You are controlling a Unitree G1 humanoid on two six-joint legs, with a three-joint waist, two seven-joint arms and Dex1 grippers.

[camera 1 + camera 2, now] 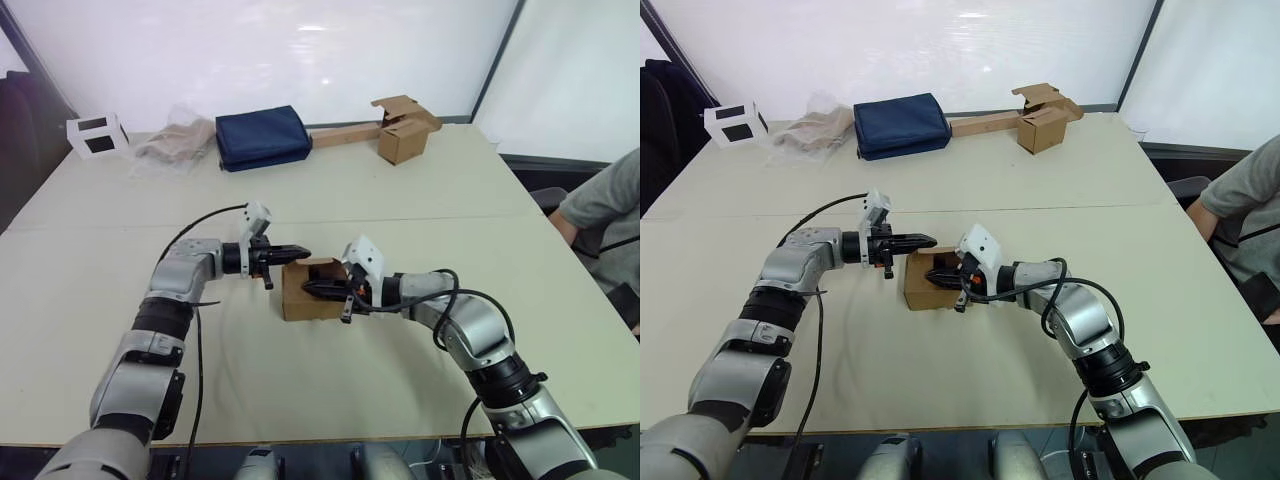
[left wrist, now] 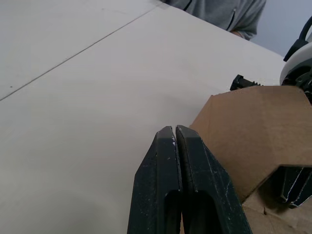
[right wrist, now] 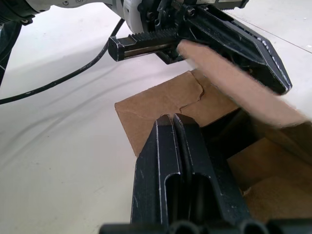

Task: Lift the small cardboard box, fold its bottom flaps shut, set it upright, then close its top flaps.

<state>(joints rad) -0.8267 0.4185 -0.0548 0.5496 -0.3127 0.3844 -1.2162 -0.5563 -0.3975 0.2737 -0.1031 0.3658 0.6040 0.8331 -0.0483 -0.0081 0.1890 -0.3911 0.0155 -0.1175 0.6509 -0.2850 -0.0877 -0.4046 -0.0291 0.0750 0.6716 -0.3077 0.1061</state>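
The small cardboard box (image 1: 303,300) rests on the table with its open end facing up. My left gripper (image 1: 303,254) is shut, and its fingertips lie along the box's upper far edge against a raised flap (image 2: 253,129). From the right, my right gripper (image 1: 312,289) is also shut, with its fingers reaching into the open end of the box. In the right wrist view another flap (image 3: 158,105) lies spread outward beyond the right fingers (image 3: 165,161). I cannot tell whether these flaps are the bottom or the top ones.
At the table's far side stand another brown box on a long cardboard strip (image 1: 403,138), a navy bag (image 1: 262,137), a crumpled clear bag (image 1: 176,140) and a small white box (image 1: 97,134). A person (image 1: 605,200) sits at the right edge.
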